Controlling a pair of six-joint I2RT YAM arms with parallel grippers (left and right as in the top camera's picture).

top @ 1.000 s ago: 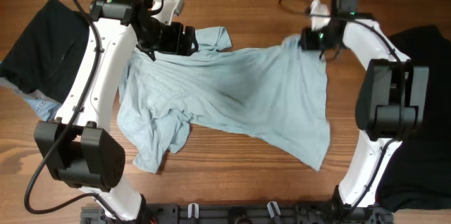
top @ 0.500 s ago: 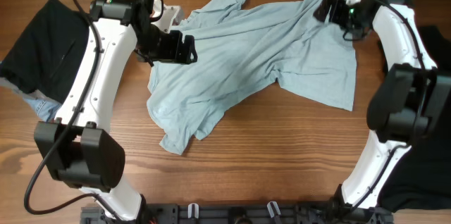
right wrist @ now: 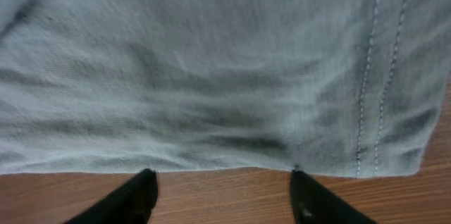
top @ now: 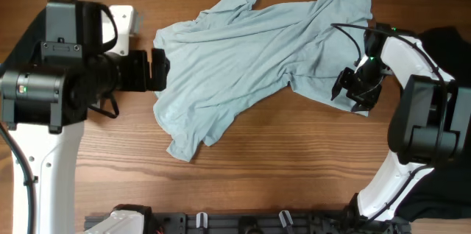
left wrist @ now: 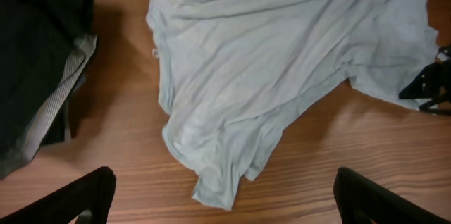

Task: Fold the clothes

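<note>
The clothes in play are a pale light-blue T-shirt (top: pixel 250 50), lying crumpled and spread across the far middle of the table. In the left wrist view the T-shirt (left wrist: pixel 268 62) is well below me, with a narrow tail toward the near side. My left gripper (top: pixel 160 71) hangs high by the shirt's left edge; the left gripper (left wrist: pixel 225 199) is wide open and holds nothing. My right gripper (top: pixel 352 93) is low at the shirt's near right edge. There the right gripper (right wrist: pixel 224 192) is open, its fingertips (right wrist: pixel 137 192) at the plain near edge, bare wood between them.
A black garment (left wrist: pixel 35 55) with a grey ribbed band lies left of the shirt, mostly under my left arm in the overhead view. Another dark garment (top: pixel 450 46) lies at the table's right edge behind my right arm. Bare wood (top: pixel 280 168) runs along the near side.
The shirt was carried toward the far edge and let go. My left arm rose and drew back to the left. The right gripper opened and came down to the near right edge.
</note>
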